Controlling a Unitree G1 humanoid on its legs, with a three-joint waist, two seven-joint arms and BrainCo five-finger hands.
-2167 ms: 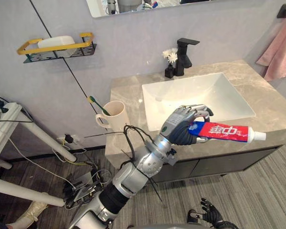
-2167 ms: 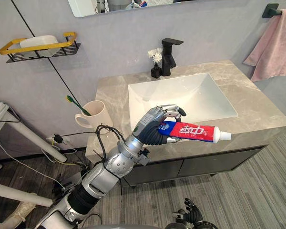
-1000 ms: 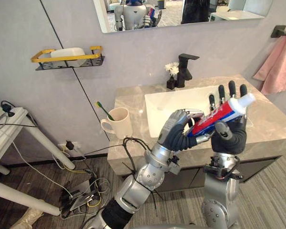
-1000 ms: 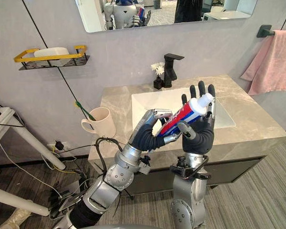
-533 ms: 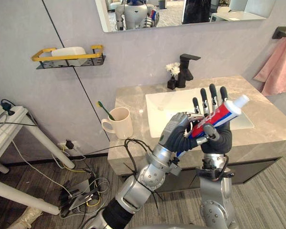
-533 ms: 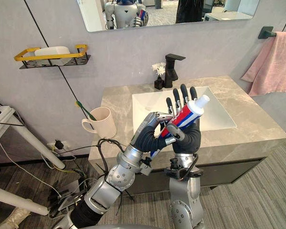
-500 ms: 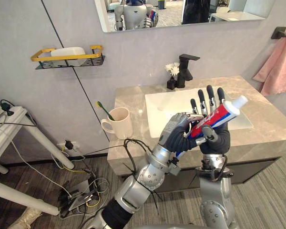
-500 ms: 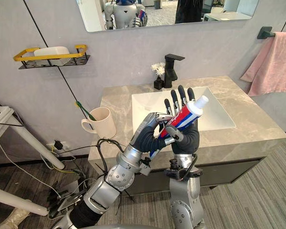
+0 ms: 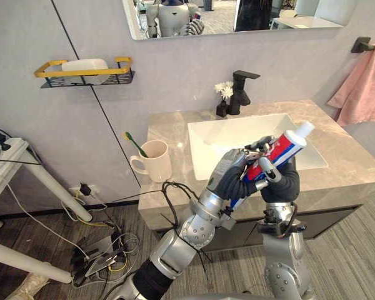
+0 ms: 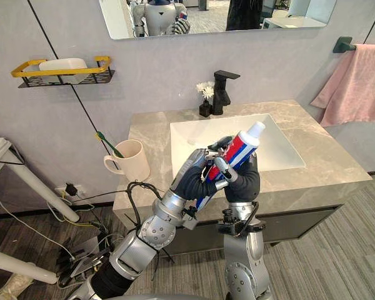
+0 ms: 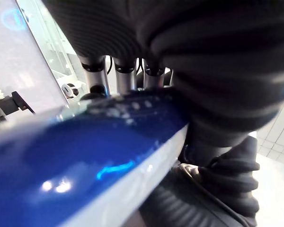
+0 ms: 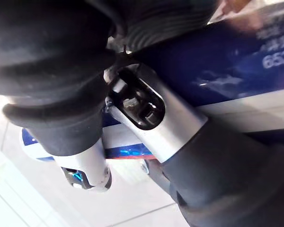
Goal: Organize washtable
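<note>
Left eye view had the toothpaste tube point(image 9: 286, 147) up in the air right of frame centre, tilted with its white cap toward the upper right, in front of the sink point(image 9: 225, 134). Both hands were on it: left hand point(image 9: 230, 178) curled round the lower end, right hand point(image 9: 282, 183) wrapped round the middle, thumb across the front. So nothing was put away yet, I reckon. Mug point(image 9: 155, 164) with a toothbrush point(image 9: 132, 141) sat on the table point(image 9: 175, 128) at centre left, well apart from the tube. My guess was that's where it belonged, so the placing was all left to do.
</note>
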